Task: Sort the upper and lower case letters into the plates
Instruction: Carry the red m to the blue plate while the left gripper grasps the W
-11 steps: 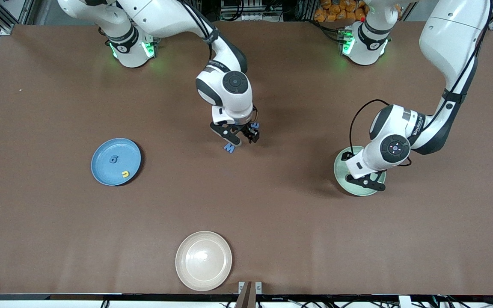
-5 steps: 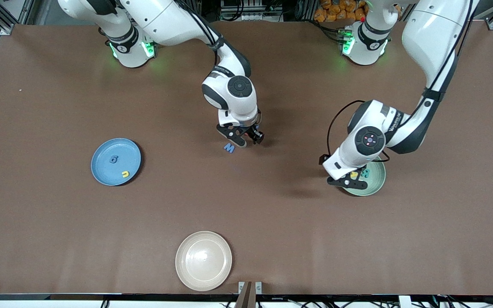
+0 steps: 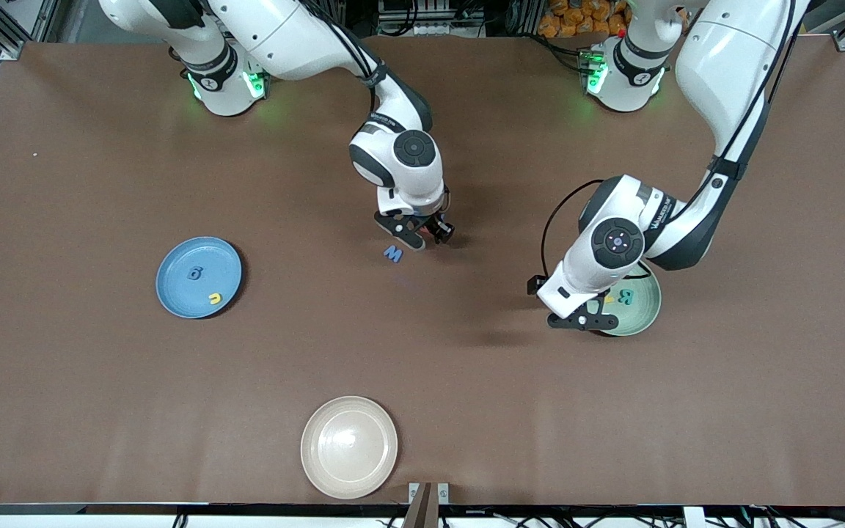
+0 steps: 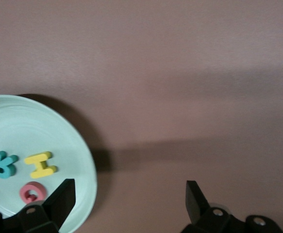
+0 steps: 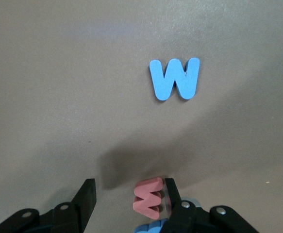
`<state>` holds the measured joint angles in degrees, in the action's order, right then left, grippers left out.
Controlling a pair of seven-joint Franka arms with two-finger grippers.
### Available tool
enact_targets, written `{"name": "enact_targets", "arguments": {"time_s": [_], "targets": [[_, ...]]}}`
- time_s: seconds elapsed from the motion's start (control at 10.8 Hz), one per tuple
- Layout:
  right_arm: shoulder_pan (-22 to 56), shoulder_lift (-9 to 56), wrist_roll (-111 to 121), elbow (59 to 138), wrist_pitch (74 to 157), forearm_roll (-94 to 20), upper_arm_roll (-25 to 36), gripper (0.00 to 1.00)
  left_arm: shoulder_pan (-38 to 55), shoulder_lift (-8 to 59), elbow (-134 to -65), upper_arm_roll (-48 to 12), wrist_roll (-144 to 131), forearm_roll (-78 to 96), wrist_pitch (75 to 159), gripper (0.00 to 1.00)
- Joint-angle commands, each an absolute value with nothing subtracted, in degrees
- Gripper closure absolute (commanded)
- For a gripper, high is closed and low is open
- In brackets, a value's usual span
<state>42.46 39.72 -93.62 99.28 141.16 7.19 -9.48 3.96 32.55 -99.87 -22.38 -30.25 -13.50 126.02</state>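
Coral red letter [image 5: 148,198] lying on table [image 3: 100,411] mid-table, sitting between fingers of right hand [image 3: 422,236]; one finger [image 5: 173,196] touching its side, other finger [image 5: 85,196] standing apart, so not clamped. Bit of a blue piece [image 5: 148,228] showing under that hand, shape not readable. Blue M-shaped letter [image 3: 392,254] lying flat just beside right hand, nearer to front camera, untouched.

Pale green plate [image 3: 646,312] sitting toward left arm's end of table, carrying teal letter [image 4: 3,164], yellow letter [image 4: 41,164] and coral red round letter [image 4: 30,192], all three close together. Left hand [image 3: 582,321] hanging over that plate's rim on the side toward mid-table, fingers spread wide, gripping nothing.

Blue plate [image 3: 173,293] sitting toward right arm's end of table, carrying dark blue letter [image 3: 194,273] and yellow u-shaped letter [image 3: 214,298], the two lying apart.

Cream-white plate [image 3: 349,447] sitting nearest to front camera, well apart from everything else.
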Motion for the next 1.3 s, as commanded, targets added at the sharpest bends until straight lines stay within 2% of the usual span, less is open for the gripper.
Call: {"name": "enact_targets", "arguments": {"time_s": [0.0, 0.37, 0.46, 0.65, 0.74, 0.93, 1.21], "targets": [[41.57, 41.31, -95.36, 97.91, 141.06, 8.79, -10.81, 0.38, 6.85, 34.80, -97.21, -22.06, -34.09, -12.65, 125.86, 0.00], [41.66, 41.66, -95.71, 98.79, 141.15, 8.96, -11.07, 0.46, 7.64, 35.07, -96.86, -22.06, -34.10, -13.18, 125.86, 0.00], [41.66, 41.92, -95.71, 98.79, 141.15, 9.14, -11.07, 0.57, 7.73, 35.33, -96.33, -22.06, -34.10, -13.18, 125.86, 0.00], [41.40, 41.92, -95.71, 98.70, 141.07, 9.93, -11.16, 0.93, 7.30, 35.33, -96.33, -21.97, -34.01, -13.27, 125.77, 0.00], [41.40, 41.75, -95.54, 98.61, 140.37, 9.84, -11.16, 1.00, 7.29, 35.16, -96.33, -21.97, -34.10, -13.27, 125.60, 0.00], [40.44, 40.53, -94.49, 98.61, 140.19, 9.93, -11.86, 1.00, 7.56, 34.89, -96.15, -21.89, -34.02, -13.27, 125.60, 0.00], [34.56, 33.34, -85.02, 98.61, 129.23, 8.97, -13.70, 1.00, 7.38, 34.81, -95.89, -21.88, -33.22, -13.45, 125.60, 0.00]]}}
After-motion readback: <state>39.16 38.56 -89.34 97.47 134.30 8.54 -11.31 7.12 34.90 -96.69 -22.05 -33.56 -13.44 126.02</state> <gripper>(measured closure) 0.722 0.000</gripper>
